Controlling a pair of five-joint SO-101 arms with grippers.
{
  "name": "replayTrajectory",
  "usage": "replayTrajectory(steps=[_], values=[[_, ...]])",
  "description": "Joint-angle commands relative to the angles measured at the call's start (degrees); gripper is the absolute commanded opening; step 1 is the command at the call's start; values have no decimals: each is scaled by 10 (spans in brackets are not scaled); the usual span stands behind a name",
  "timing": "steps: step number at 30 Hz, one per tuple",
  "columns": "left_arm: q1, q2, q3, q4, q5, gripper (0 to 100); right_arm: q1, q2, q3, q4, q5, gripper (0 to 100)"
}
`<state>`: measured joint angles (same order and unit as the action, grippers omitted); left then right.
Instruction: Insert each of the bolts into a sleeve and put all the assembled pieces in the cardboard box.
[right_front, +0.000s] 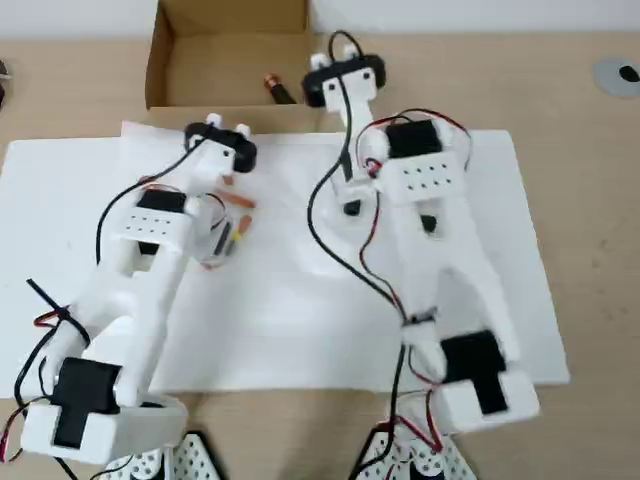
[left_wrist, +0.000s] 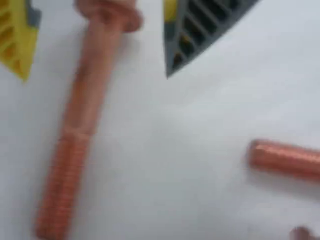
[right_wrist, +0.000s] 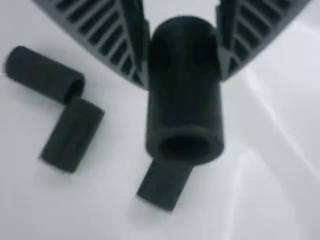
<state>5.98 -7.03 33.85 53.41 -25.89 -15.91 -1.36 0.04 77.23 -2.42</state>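
Copper-coloured threaded metal bolt (left_wrist: 82, 125): lies flat between the spread fingers of your left gripper (left_wrist: 95, 70), with bare white paper sheet (left_wrist: 200, 150) on both sides. Second bolt (left_wrist: 285, 159): near. Black cylindrical sleeve (right_wrist: 184, 100): clamped in your right gripper (right_wrist: 182, 55). Loose sleeves (right_wrist: 70, 135): three, on the sheet. Brown cardboard box (right_front: 160, 60): at the sheet's far edge.

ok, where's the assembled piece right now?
High view: the assembled piece lies inside the cardboard box, by its near wall, right of centre.

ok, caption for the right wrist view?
Right end effector shut on a sleeve, with three loose sleeves on the white sheet.
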Motion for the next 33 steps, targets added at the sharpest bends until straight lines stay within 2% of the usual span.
replayTrajectory(steps=[1, 4, 13, 18, 28, 33], values=[[29, 1, 11, -19, 2, 208, 7, -89, 6, -8, 5, 12], [33, 20, 17, -42, 3, 207, 6, -126, 26, -18, 6, 12], [-25, 40, 3, -43, 18, 204, 7, -133, 30, -19, 6, 12], [-29, 40, 5, -40, 15, 202, 7, -132, 31, -19, 6, 12], [-29, 42, 6, -39, 16, 93, 6, -132, 33, -19, 6, 12], [-25, 39, -29, 45, 14, 82, 6, -131, 33, -19, 6, 12]])
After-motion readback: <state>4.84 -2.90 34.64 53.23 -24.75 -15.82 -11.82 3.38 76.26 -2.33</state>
